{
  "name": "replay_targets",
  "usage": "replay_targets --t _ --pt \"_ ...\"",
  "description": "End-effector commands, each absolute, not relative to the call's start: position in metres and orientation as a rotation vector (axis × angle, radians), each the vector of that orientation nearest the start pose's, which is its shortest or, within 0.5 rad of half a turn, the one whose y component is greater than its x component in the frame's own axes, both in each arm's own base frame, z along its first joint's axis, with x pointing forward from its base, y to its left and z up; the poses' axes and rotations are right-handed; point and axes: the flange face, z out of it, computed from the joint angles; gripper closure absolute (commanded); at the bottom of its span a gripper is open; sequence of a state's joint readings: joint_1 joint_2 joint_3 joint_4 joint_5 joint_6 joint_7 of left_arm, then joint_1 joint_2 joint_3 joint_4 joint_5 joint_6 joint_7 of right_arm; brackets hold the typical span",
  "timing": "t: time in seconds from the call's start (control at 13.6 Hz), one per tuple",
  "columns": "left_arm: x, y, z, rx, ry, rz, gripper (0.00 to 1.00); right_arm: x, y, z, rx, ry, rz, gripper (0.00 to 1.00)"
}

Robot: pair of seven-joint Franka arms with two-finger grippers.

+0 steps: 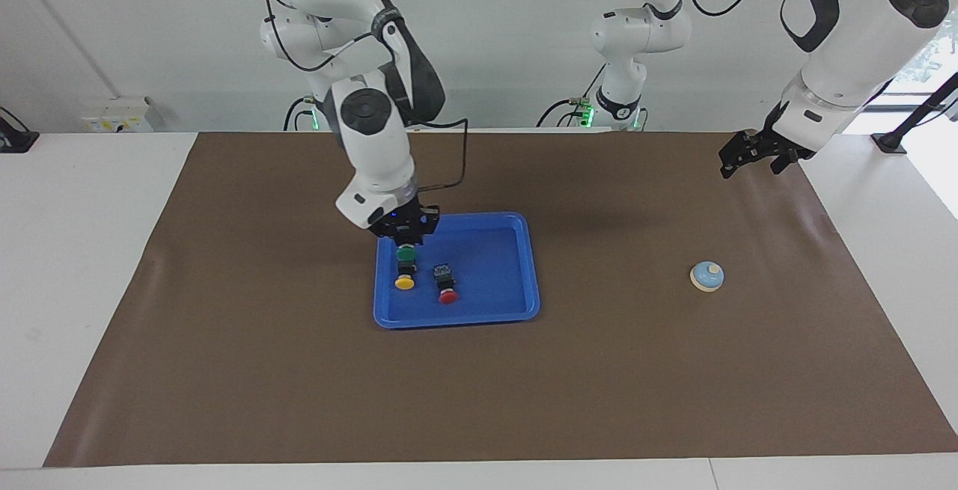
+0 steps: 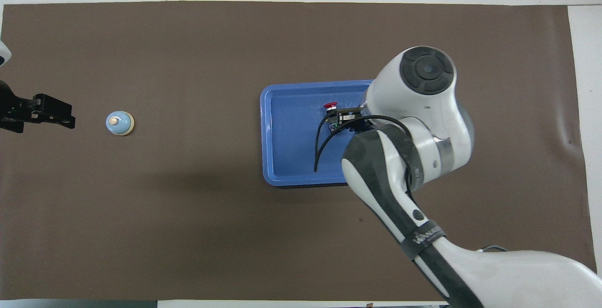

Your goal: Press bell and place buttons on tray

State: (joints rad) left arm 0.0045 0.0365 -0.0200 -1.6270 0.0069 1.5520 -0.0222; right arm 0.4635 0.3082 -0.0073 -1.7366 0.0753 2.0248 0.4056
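Note:
The blue tray (image 1: 494, 265) lies mid-table. In it stand the yellow button (image 1: 404, 282) and the red button (image 1: 447, 295). My right gripper (image 1: 405, 243) is shut on the green button (image 1: 405, 253) and holds it in the air over the tray, above the yellow button. In the overhead view the right arm covers the green and yellow buttons; the tray (image 2: 287, 143) and red button (image 2: 330, 106) show. The bell (image 1: 706, 276) (image 2: 119, 123) stands toward the left arm's end. My left gripper (image 1: 737, 159) (image 2: 66, 116) waits raised at that end of the mat.
A brown mat (image 1: 299, 385) covers most of the white table (image 1: 75, 250). The left arm's base (image 1: 620, 105) stands at the robots' edge of the table.

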Motion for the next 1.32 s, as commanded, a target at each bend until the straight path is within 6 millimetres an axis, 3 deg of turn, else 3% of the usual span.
replay_targets --t 0.0,0.15,0.51,0.59,0.66,0.74,0.96,1.1,1.25 --pt "0.556 -0.008 0.582 -3.137 -0.010 0.183 0.00 0.587 0.346 0.377 -3.091 -0.045 0.084 1.00" --pt "0.556 -0.008 0.582 -3.137 -0.010 0.183 0.00 0.581 0.372 0.355 -3.084 -0.093 0.067 1.00" --pt "0.556 -0.008 0.582 -3.137 -0.010 0.183 0.00 0.579 0.365 0.315 -3.079 -0.069 0.044 1.00" --pt "0.556 -0.008 0.582 -3.137 -0.010 0.181 0.00 0.576 0.363 0.307 -3.081 -0.068 0.045 0.26" --pt "0.556 -0.008 0.582 -3.137 -0.010 0.181 0.00 0.575 0.364 0.311 -3.088 -0.071 0.066 0.00" --pt "0.556 -0.008 0.582 -3.137 -0.010 0.181 0.00 0.572 0.369 0.323 -3.105 -0.072 0.117 0.00" --pt "0.556 -0.007 0.582 -3.137 -0.012 0.181 0.00 0.583 0.353 0.381 -3.104 0.019 0.099 0.00" --pt "0.556 -0.007 0.582 -3.137 -0.012 0.183 0.00 0.592 0.305 0.436 -3.093 0.072 0.046 0.00" --pt "0.556 -0.008 0.583 -3.137 -0.010 0.178 0.00 0.585 0.262 0.483 -3.089 -0.015 0.031 0.00"
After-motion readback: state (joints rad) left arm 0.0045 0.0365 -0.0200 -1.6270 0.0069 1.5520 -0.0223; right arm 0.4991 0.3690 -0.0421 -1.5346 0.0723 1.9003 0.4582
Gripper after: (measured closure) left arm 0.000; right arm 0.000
